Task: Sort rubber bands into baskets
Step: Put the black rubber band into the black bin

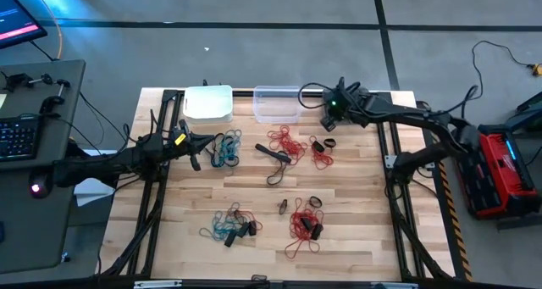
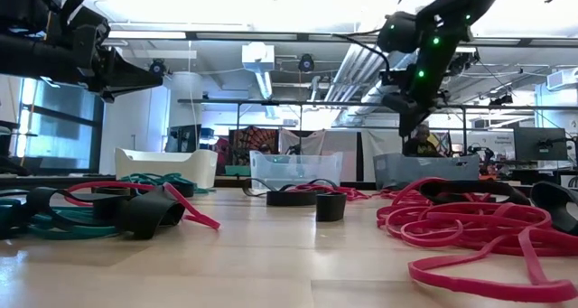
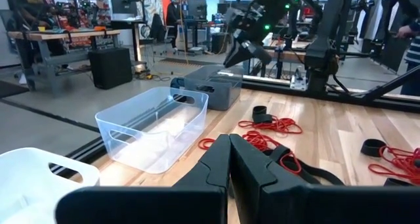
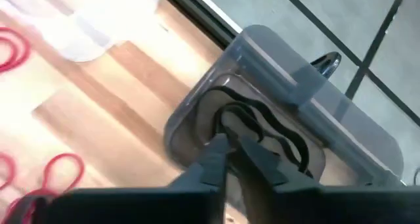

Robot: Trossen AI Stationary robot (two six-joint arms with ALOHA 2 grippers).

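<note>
Over grey basket point(image 4: 275, 112), your R gripper point(image 4: 230, 145) sits closed, empty; black bands point(image 4: 262, 129) are floppy, so pinch one strand.

Both arms are dark, almost black, built of slim tubes joined by bulkier rounded joints, with black cables looping along them. The right arm point(image 1: 398, 115) shows a small green light glowing at its wrist. The left arm point(image 1: 110, 160) carries a yellow tag near its pincer. Each pincer has two matte black, wedge-shaped fingers point(image 3: 252, 175).
</note>
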